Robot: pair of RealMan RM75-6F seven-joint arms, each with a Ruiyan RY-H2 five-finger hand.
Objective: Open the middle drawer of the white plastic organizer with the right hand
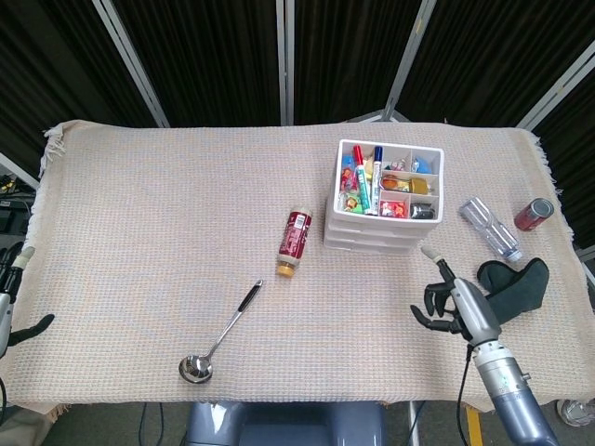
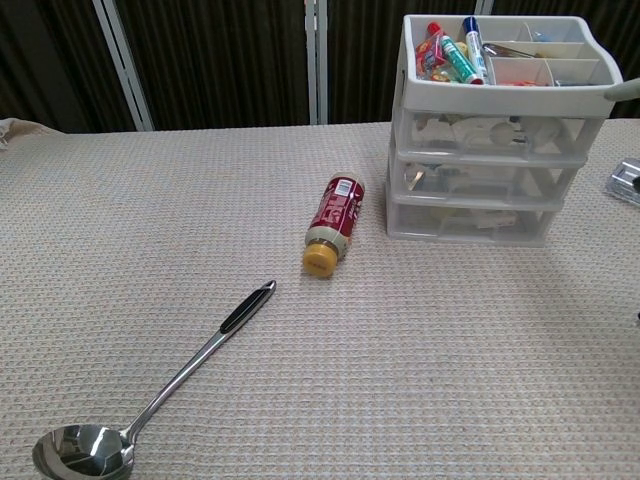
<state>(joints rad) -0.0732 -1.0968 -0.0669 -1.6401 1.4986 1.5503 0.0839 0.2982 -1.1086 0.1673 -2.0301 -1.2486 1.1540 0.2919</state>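
The white plastic organizer (image 1: 386,200) stands at the back right of the table, its top tray full of markers and small items. In the chest view its three drawers (image 2: 485,180) are stacked and all pushed in; the middle drawer (image 2: 480,178) is flush with the others. My right hand (image 1: 456,307) hovers in front of and slightly right of the organizer, apart from it, fingers curled with one finger (image 1: 433,257) stretched toward the drawers. That fingertip (image 2: 625,88) shows at the chest view's right edge. My left hand (image 1: 11,295) sits at the table's left edge, fingers spread, holding nothing.
A red bottle with a yellow cap (image 1: 296,240) lies left of the organizer. A steel ladle (image 1: 218,336) lies near the front. Right of the organizer are a clear plastic bottle (image 1: 490,228), a red can (image 1: 534,214) and a black cloth (image 1: 516,286).
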